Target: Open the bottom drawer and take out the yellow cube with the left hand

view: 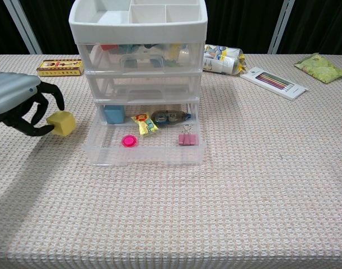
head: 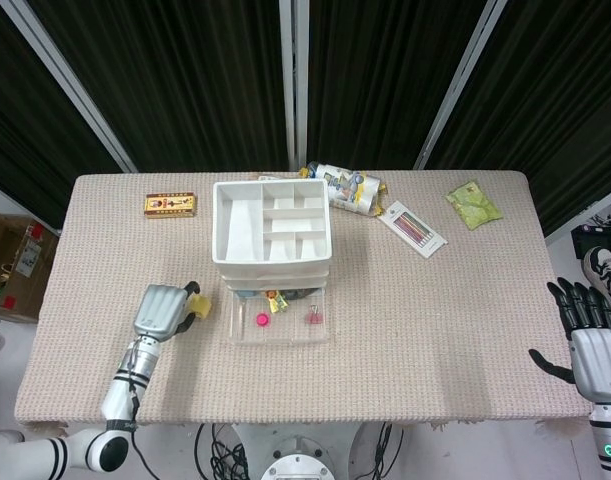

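At the far left, your left hand (view: 17,103) had the yellow cube (view: 61,123) pinched between its dark fingertips (view: 46,129), fingers curled around it, with the cube outside the storage unit and to the left of the bottom drawer (view: 144,154); the head view showed the same hand (head: 162,309) over the table (head: 435,300) with the cube (head: 194,305) at its right edge, just beside the drawer's left wall. Whether the cube was resting on the cloth or held just above it, you could not tell from either view. Behind your hand, near the table's back left, lay a small yellow-and-red box (view: 60,67). Next came the white drawer unit (view: 138,22), its open-top tray divided into compartments, with the bottom drawer pulled out toward you. Inside that drawer sat a blue cube (view: 114,114) at the back left, a pink round disc (view: 129,140), a small yellow packet (view: 144,124), a tape dispenser (view: 169,116) and a pink binder clip (view: 187,138). Right of the unit lay a crumpled foil packet (view: 224,58), then a flat pack of coloured pencils (view: 273,82), and a green pouch (view: 319,68) near the back right corner. At the far right, off the table's edge, your right hand (head: 588,340) hung with its fingers spread and straight, holding nothing.
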Available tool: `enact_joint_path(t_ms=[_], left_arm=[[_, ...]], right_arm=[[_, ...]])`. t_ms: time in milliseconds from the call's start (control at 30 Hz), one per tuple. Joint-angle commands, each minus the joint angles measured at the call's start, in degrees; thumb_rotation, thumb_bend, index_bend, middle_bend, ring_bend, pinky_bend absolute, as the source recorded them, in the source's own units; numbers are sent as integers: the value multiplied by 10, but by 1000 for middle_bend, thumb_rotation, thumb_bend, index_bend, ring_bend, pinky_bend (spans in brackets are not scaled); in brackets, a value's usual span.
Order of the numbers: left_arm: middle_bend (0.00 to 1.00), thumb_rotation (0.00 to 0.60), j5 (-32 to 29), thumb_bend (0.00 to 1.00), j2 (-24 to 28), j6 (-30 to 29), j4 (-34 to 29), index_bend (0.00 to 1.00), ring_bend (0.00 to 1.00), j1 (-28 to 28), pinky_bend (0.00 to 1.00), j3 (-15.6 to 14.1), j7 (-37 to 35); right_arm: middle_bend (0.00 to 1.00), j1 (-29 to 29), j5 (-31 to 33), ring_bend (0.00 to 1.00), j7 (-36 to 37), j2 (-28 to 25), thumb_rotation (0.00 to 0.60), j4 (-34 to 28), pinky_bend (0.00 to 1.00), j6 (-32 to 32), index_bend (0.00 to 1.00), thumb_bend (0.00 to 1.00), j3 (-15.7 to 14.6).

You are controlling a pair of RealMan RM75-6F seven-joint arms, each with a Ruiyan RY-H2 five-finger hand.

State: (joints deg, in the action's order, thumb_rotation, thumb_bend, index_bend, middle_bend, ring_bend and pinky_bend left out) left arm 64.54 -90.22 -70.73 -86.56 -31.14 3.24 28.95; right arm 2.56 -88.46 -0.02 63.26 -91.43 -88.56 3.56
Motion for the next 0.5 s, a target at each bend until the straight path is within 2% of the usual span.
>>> enact_joint_path(t_ms=[33, 100, 200, 300, 500], left_arm=[[416, 600, -12, 200, 12, -13, -19, 157, 465, 11, 743, 10, 5], [358, 600, -12, 187, 25, -37, -28, 152, 399, 24, 581, 20, -5], [342, 600, 2, 169, 51, -83, -28, 153, 366, 49, 417, 29, -25], [334, 600, 21, 154, 93, -114, -32, 155, 330, 79, 349, 27, -62], [305, 600, 67, 145, 198, -136, -52, 172, 278, 141, 293, -7, -172]], right_arm=[[54, 0, 0, 0, 0, -1, 600, -1, 0, 0, 0, 61, 0], [55, 0, 1, 0, 1, -3, 600, -1, 0, -1, 0, 61, 1], [54, -1, 2, 0, 3, -7, 600, -1, 0, -2, 0, 60, 2], [54, 1, 0, 0, 6, -11, 600, 0, 0, -1, 0, 60, 3], [54, 9, -5, 0, 31, -10, 600, 11, 0, 7, 0, 60, 5]])
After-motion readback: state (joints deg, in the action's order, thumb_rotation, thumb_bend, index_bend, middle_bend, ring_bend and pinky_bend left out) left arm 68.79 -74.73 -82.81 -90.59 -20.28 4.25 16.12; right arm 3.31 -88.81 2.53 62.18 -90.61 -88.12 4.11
